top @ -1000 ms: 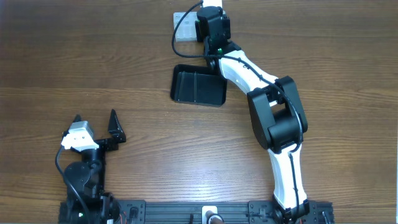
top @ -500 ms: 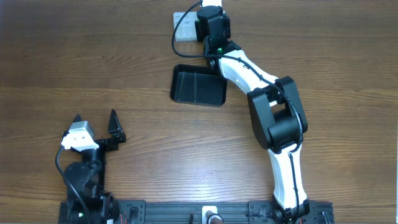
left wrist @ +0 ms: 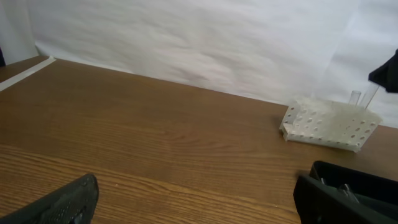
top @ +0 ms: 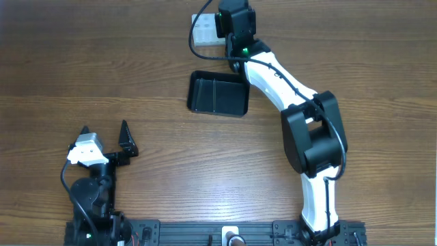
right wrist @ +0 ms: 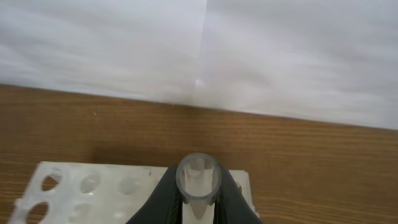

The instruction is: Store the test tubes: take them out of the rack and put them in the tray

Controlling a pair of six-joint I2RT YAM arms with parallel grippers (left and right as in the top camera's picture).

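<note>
Since the earlier frames the right arm [top: 273,68] has lifted its gripper a little. Its elbow has swung outward, and its wrist now stands over the white rack [top: 203,31].

The right jaws are closed on one clear test tube [right wrist: 198,177]. It is seen end-on down its open mouth, upright above the rack's end holes. Whether its foot has left its hole cannot be told from these views.

In the left wrist view, two tube tops [left wrist: 357,96] rise from that end of the rack; one is probably the held tube.

The black tray [top: 217,96] lies near the rack, on the side toward the arm bases, and does not touch it.

The left arm [top: 89,154] sits by its base, well apart, its jaws spread wide and empty.

Step in hand: drawing a tube from the rack. The next move calls for continuing the straight vertical lift until the tube clears. After that comes a short carry to the tray and a low, tilted release, so that the tube lies flat and does not roll.
</note>
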